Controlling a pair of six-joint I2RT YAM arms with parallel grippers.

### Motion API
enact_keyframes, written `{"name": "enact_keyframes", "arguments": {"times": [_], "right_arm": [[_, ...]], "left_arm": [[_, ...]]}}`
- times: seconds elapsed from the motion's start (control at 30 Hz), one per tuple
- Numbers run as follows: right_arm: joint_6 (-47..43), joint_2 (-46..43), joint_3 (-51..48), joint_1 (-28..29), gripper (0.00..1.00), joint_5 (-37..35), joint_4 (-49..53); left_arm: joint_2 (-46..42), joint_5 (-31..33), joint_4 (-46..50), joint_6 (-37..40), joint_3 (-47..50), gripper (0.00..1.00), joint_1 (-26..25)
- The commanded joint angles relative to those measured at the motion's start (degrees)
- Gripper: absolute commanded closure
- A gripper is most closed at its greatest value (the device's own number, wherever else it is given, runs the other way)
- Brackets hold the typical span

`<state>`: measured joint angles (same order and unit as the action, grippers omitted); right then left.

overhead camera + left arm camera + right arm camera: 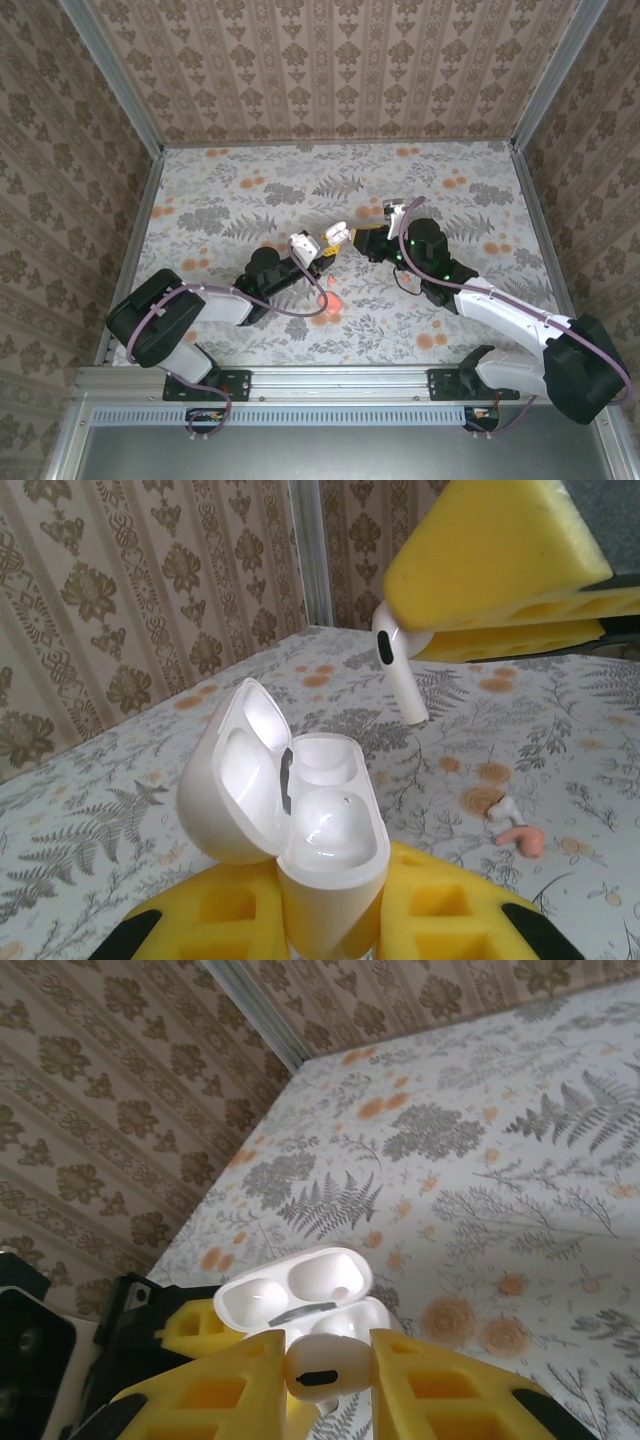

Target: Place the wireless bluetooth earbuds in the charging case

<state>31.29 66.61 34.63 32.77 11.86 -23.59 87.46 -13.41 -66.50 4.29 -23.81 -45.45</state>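
In the left wrist view, the open white charging case [300,810] is clamped upright in the left gripper [330,920], its lid tipped back to the left and both wells empty. Up and to the right, a white earbud [398,660] is pinched by its head in the nearly closed right gripper [325,1378], stem down and clear of the case. Farther right, a pinkish-red and white earbud [515,832] is seen lying on the floral table [120,810]. Both are judged light, hard and slippery, and are best taken across the bulb with the stem left free.
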Motion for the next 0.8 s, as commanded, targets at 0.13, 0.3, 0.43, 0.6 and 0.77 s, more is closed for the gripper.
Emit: {"name": "enact_keyframes", "arguments": {"times": [0.13,0.3,0.43,0.6,0.77], "right_arm": [[-2.8,0.4,0.5,2.0,0.74,2.2,-7.6],[-3.4,2.3,1.7,3.0,0.74,2.5,-8.4],[-3.9,3.8,2.5,3.6,0.74,2.4,-8.6],[-4.0,5.2,2.9,4.0,0.74,2.0,-9.7],[-4.3,6.1,2.7,4.1,0.74,1.6,-9.9]], "left_arm": [[0.2,-1.2,-2.8,-1.9,-2.2,0.92,-0.7],[-0.4,0.0,-2.5,-2.7,-2.2,0.92,-0.7],[-0.6,0.2,-2.6,-3.2,-2.4,0.92,-0.8],[-0.9,0.2,-2.9,-4.0,-2.5,0.92,-0.9],[-0.7,0.2,-3.5,-4.4,-2.7,0.91,-1.0]]}}
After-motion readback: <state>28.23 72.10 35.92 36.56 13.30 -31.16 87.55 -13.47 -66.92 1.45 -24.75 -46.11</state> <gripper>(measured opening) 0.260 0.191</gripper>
